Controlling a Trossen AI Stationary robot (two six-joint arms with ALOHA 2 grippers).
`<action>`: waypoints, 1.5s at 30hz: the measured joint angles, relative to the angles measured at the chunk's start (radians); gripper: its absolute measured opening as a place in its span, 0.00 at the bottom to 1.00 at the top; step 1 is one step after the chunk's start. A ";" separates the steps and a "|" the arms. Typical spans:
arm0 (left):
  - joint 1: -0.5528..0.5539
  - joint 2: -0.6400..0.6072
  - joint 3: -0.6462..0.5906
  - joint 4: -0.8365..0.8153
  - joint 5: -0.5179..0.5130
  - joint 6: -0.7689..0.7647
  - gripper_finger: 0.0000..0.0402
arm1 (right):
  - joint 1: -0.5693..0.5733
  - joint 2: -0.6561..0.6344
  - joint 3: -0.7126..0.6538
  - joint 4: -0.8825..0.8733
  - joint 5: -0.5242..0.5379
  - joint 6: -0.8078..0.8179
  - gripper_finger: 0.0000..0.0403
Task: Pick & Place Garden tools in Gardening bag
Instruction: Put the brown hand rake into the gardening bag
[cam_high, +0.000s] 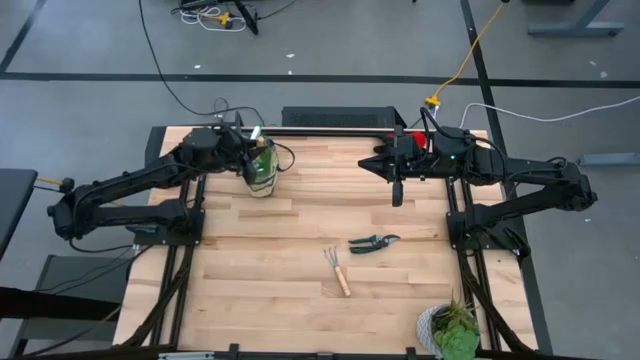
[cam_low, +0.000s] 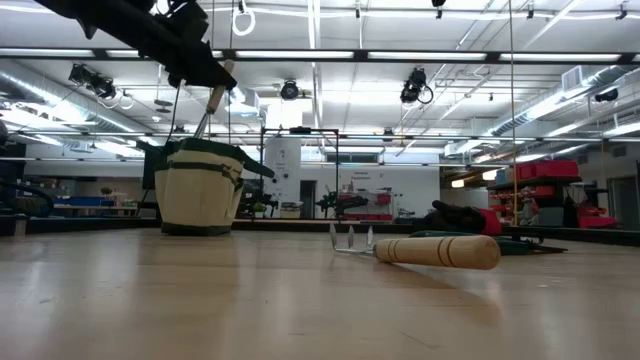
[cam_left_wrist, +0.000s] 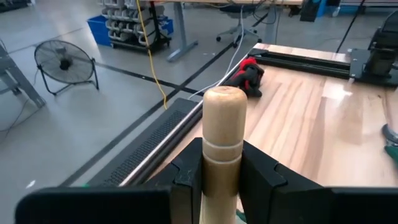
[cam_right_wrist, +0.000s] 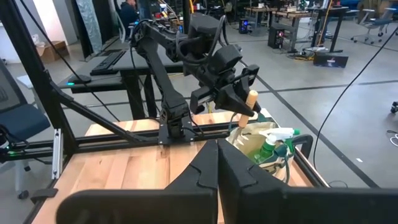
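The left gripper (cam_left_wrist: 221, 177) pinches the wooden handle of a mini rake (cam_left_wrist: 222, 134) just below its rounded end, held over the gardening bag (cam_high: 261, 165) near the surface's (cam_high: 300, 300) far left corner; the tines are hidden, likely already inside the bag. The right gripper (cam_right_wrist: 217, 163) is pressed together and empty, waiting near the far right edge. A second rake (cam_high: 337, 270) and the pruning shears (cam_high: 374, 242) lie toward the middle of the near half. Both look light and rigid; the smooth round handle may roll or slip, so mid-handle is the safest hold, while the shears seem best taken across their dark handles. The soft canvas bag may tip if nudged
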 joint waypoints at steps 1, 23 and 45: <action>0.005 0.000 0.000 0.000 0.000 0.001 0.20 | 0.000 0.000 0.000 0.000 0.000 0.000 0.00; 0.057 0.178 0.000 0.046 0.056 -0.021 0.20 | 0.000 0.000 0.000 0.000 0.000 0.000 0.00; 0.060 0.203 0.000 0.045 0.041 -0.030 0.22 | 0.000 0.000 0.000 0.000 0.000 0.005 0.00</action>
